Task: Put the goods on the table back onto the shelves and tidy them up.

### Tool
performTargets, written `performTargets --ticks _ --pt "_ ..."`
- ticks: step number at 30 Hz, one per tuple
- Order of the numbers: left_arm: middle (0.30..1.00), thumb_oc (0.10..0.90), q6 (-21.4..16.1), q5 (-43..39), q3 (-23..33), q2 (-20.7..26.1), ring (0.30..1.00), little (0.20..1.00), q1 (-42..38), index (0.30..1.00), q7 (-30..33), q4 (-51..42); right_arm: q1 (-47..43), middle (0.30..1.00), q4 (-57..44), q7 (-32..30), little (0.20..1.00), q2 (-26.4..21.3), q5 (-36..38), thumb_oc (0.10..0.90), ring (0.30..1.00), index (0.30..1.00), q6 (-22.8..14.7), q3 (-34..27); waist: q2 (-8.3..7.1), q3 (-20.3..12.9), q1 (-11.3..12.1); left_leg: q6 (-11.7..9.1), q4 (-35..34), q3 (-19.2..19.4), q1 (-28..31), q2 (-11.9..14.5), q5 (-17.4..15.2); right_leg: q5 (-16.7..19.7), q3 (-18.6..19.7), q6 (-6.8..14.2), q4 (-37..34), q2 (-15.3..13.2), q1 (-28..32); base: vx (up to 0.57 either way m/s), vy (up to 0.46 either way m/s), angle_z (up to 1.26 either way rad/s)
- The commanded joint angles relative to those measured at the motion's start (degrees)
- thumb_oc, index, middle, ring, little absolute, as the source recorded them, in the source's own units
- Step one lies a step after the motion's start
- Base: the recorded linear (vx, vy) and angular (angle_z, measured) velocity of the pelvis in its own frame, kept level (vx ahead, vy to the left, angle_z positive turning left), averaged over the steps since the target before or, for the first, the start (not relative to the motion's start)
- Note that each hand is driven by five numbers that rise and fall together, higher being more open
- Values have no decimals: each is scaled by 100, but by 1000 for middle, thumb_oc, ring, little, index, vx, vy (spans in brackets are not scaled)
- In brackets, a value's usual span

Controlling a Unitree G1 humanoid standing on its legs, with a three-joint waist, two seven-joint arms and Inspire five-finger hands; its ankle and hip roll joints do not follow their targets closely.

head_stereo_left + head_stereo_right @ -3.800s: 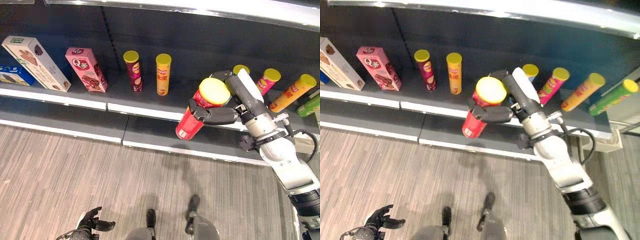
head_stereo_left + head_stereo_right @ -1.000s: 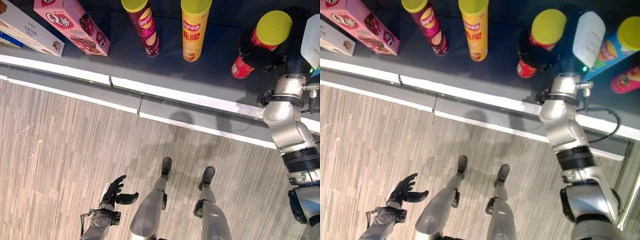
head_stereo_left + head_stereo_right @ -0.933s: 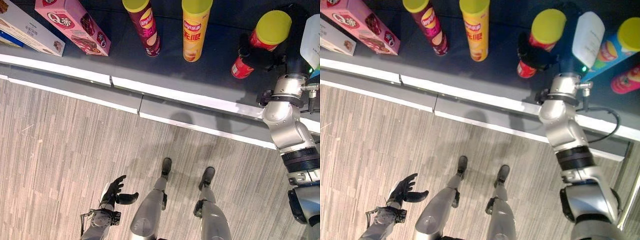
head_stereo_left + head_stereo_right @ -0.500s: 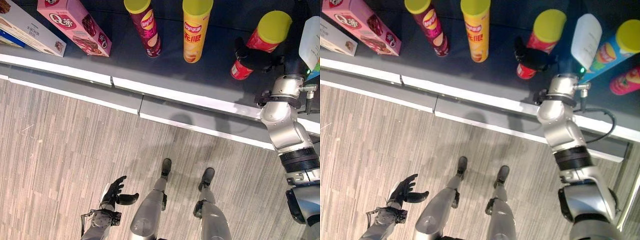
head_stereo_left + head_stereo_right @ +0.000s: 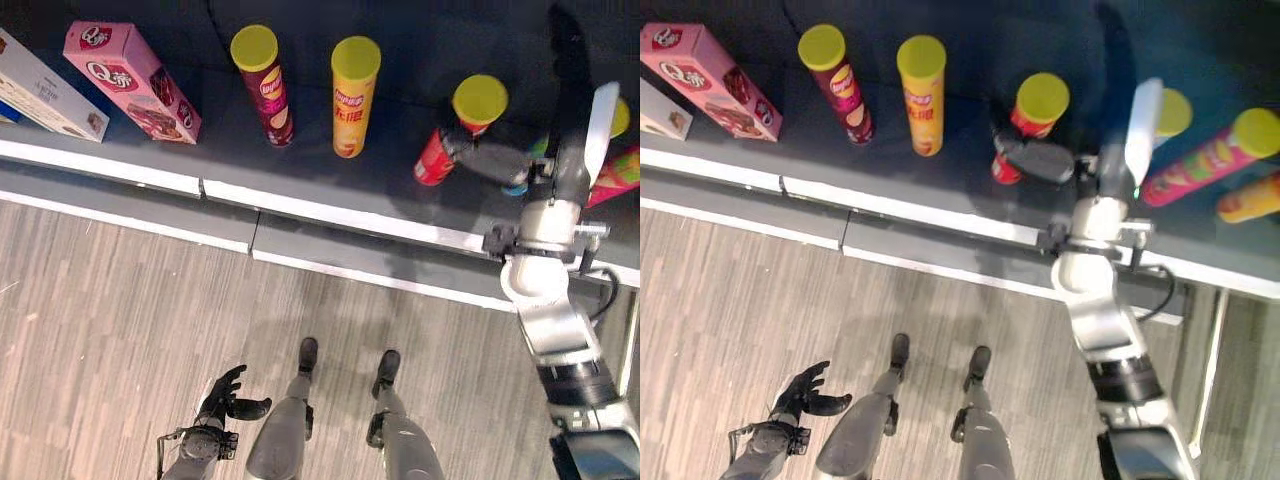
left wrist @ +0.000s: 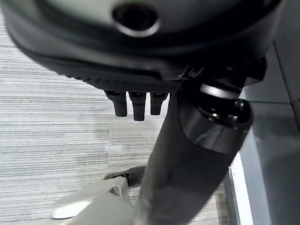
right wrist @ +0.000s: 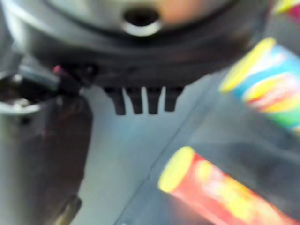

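A red can with a yellow lid [image 5: 462, 128] stands a little tilted on the dark shelf [image 5: 300, 180], to the right of the yellow can [image 5: 350, 95]. My right hand [image 5: 1118, 120] is just right of it. Its fingers [image 5: 1114, 55] point straight up past the can, and its thumb [image 5: 1038, 160] reaches across to the can's lower part. The hand is open, with nothing curled round the can. My left hand [image 5: 222, 398] hangs low over the floor, open and holding nothing.
Further left on the shelf stand a maroon can [image 5: 262, 85], a pink box [image 5: 130, 80] and a white box [image 5: 40, 90]. Right of my hand lie a blue can [image 5: 1172, 112], a pink can [image 5: 1200, 160] and an orange can [image 5: 1250, 200]. White rails [image 5: 330, 215] edge the shelf.
The camera has shifted. My right hand's fingers have come off the red can and straightened upward. The can stays on the shelf. The left hand has moved a little.
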Motion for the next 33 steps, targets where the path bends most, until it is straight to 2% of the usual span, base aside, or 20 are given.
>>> performTargets --ticks 1,4,5,6,9,11,12,14,17,18,20,21,22,23,24,26,27,28,30,33 --pt "900 800 -11 180 132 172 900 900 264 900 38 247 -247 900 -268 155 900 -81 511 800 900 900 -721 -573 87 -445 -174 -171 45 62 100 222 -606 26 -211 904 93 -620 340 -14 159 -60" --pt "900 800 9 151 390 205 900 900 269 900 51 394 215 900 -375 386 900 254 805 800 900 900 -789 -649 -42 -489 -270 -187 45 544 325 368 -669 338 -353 959 93 -635 262 -21 71 -102" --pt "900 800 19 172 446 218 900 900 290 900 18 424 367 900 -384 463 900 322 901 800 900 900 -812 -665 -60 -492 -285 -221 45 718 445 478 -715 383 -546 974 103 -659 283 -30 -32 -171" --pt "900 800 62 223 559 253 900 900 347 900 10 500 566 900 -399 568 900 473 1163 800 900 900 -855 -727 -62 -544 -280 -276 45 1056 612 695 -736 395 -1036 978 108 -824 378 -34 -60 -166" --pt "900 800 96 187 759 255 900 900 330 900 3 734 866 900 -418 677 900 572 1439 800 900 900 -894 -931 -68 -666 -313 -351 45 1470 810 925 -700 454 -1431 983 255 -1097 540 -15 -136 -165" --pt "900 800 75 120 910 147 900 900 440 900 -51 903 915 900 -434 594 900 493 1398 800 900 900 -904 -1131 -124 -915 -170 -507 97 1910 1075 1127 -749 589 -2059 1057 288 -1341 761 89 -276 -156" --pt "900 800 78 116 904 137 900 900 471 900 -70 896 981 900 -497 585 900 468 1380 800 900 900 -884 -1209 -138 -974 -139 -555 105 1993 1152 1171 -773 478 -2152 1057 241 -1322 853 95 -303 -122" --pt "900 800 71 127 945 95 900 900 472 900 -102 941 1101 900 -663 508 900 334 1359 800 900 900 -928 -1554 -186 -1122 -232 -745 243 2149 1255 1442 -661 97 -2100 1004 115 -1101 937 181 -426 -90" --pt "900 800 18 -32 931 38 900 900 474 900 -153 808 1245 900 -769 445 900 71 1359 800 900 900 -966 -1886 -81 -1216 -465 -932 422 2172 1380 1867 -498 -307 -1860 789 218 -693 960 146 -362 -36" --pt "900 800 19 -36 923 31 900 900 476 900 -155 804 1249 900 -763 445 900 57 1366 800 900 900 -972 -1892 -56 -1214 -460 -953 432 2166 1378 1900 -492 -331 -1866 769 227 -664 963 110 -368 -21" --pt "900 800 -5 -31 847 -18 900 900 429 900 -181 659 1289 900 -811 353 900 -169 1308 800 900 900 -1014 -2081 53 -1272 -630 -1114 913 2189 1321 2307 -18 -646 -1722 522 147 -236 1129 105 -358 -25" --pt "900 800 -6 -30 842 -25 900 900 428 900 -179 660 1294 900 -811 350 900 -176 1308 800 900 900 -1017 -2084 76 -1267 -626 -1146 930 2175 1315 2348 -2 -656 -1728 497 133 -196 1142 154 -428 -45" --pt "900 800 -63 -157 857 -28 900 900 428 900 -159 485 1230 900 -796 330 900 -368 1367 800 900 900 -1034 -2102 106 -1240 -638 -1087 1589 1926 1194 2452 299 -873 -1580 253 70 94 1282 134 -362 -42" --pt "900 800 -80 -210 850 -34 900 900 452 900 -178 415 1127 900 -748 355 900 -450 1390 800 900 900 -1034 -2000 92 -1210 -563 -953 1785 1572 1078 2268 135 -938 -1459 203 59 146 1288 92 -401 -80" --pt "900 800 -98 -267 863 -67 900 900 482 900 -215 362 1025 900 -694 406 900 -566 1391 800 900 900 -1018 -1892 12 -1135 -439 -686 1936 1134 751 1859 -122 -891 -1328 120 54 137 1259 18 -155 -89" --pt "900 800 -102 -317 881 -130 900 900 546 900 -228 400 872 900 -613 463 900 -701 1378 800 900 900 -1006 -1831 -83 -1121 -329 -504 1909 690 525 1354 -719 -937 -1122 136 51 181 1361 101 -132 -109" --pt "900 800 -103 -294 846 -151 900 900 572 900 -253 422 821 900 -577 505 900 -722 1448 800 900 900 -1015 -1816 -86 -1108 -275 -465 1837 601 475 1227 -846 -943 -1043 146 51 184 1397 141 -81 -87" --pt "900 800 -100 -241 805 -151 900 900 585 900 -289 435 777 900 -527 540 900 -752 1513 800 900 900 -1029 -1820 -80 -1124 -230 -438 1665 515 398 1068 -797 -925 -984 156 42 188 1393 174 -34 -93" --pt "900 800 -92 -83 672 -164 900 900 582 900 -356 646 641 900 -236 565 900 -861 1638 800 900 900 -1025 -1696 22 -1084 2 -370 1167 175 -200 234 -380 -952 -723 145 37 443 1529 179 -32 -46" --pt "900 800 -64 -78 676 -191 900 900 627 900 -386 720 515 900 -205 616 900 -890 1690 800 900 900 -1022 -1582 157 -1106 137 -318 856 192 -236 36 -235 -1035 -542 129 38 624 1594 138 19 -55"
